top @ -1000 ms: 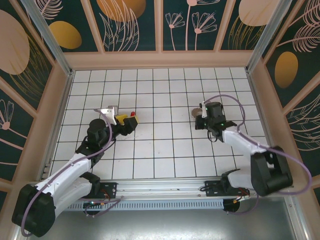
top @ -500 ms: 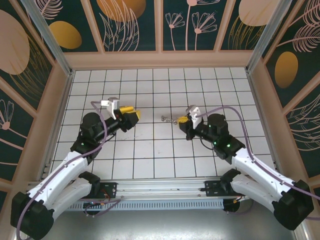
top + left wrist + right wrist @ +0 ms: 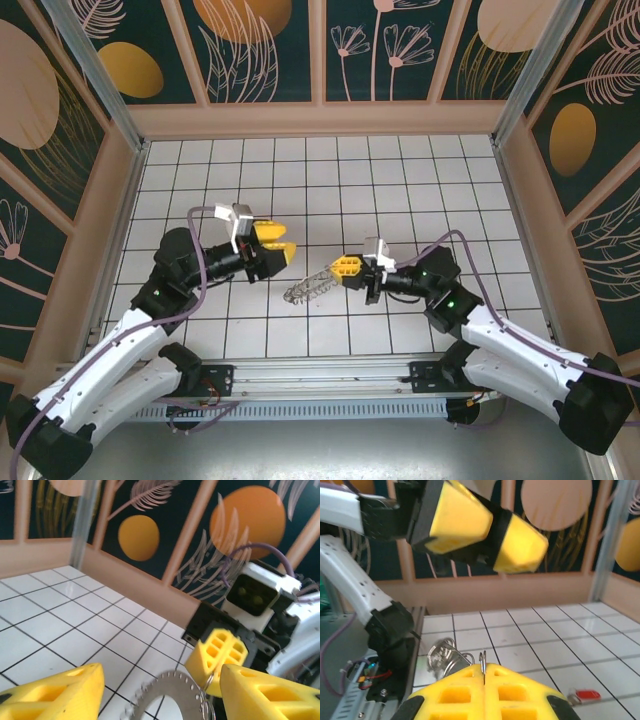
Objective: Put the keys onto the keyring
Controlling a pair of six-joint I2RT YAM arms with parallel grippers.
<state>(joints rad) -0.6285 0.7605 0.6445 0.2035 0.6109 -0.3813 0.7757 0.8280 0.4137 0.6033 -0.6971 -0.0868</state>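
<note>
the keyring (image 3: 306,289) sits a little toward 6 o'clock from the middle of the tiled surface (image 3: 400,180) in the top view. it is a grey toothed ring, blurred, slanting from 2 o'clock down to 8 o'clock. its 2 o'clock end is in the right end effector (image 3: 347,266), whose yellow fingers are pressed together on it. whether its low end touches the surface i cannot tell.

in the right wrist view the right end effector (image 3: 483,690) shows both fingers tight against each other. a thin wire loop stands up out of the seam between them. the grey metal of the keyring (image 3: 444,656) shows just past the fingers, at 10 o'clock from them.

the key (image 3: 585,696), red-headed, lies flat on a white tile at 3 o'clock from those fingers, apart from them.

the left end effector (image 3: 275,243) is at 11 o'clock from the keyring in the top view, near it but not touching. its fingers are spread and hold nothing. in the left wrist view the left end effector (image 3: 162,675) has one yellow finger at 7 o'clock and one at 5 o'clock. the toothed edge of the keyring (image 3: 167,696) shows in the gap beyond them. the right end effector (image 3: 220,652) is at 1 o'clock from the keyring there. from the right wrist the left end effector (image 3: 495,530) fills 12 o'clock, pointing down toward 4 o'clock.
</note>
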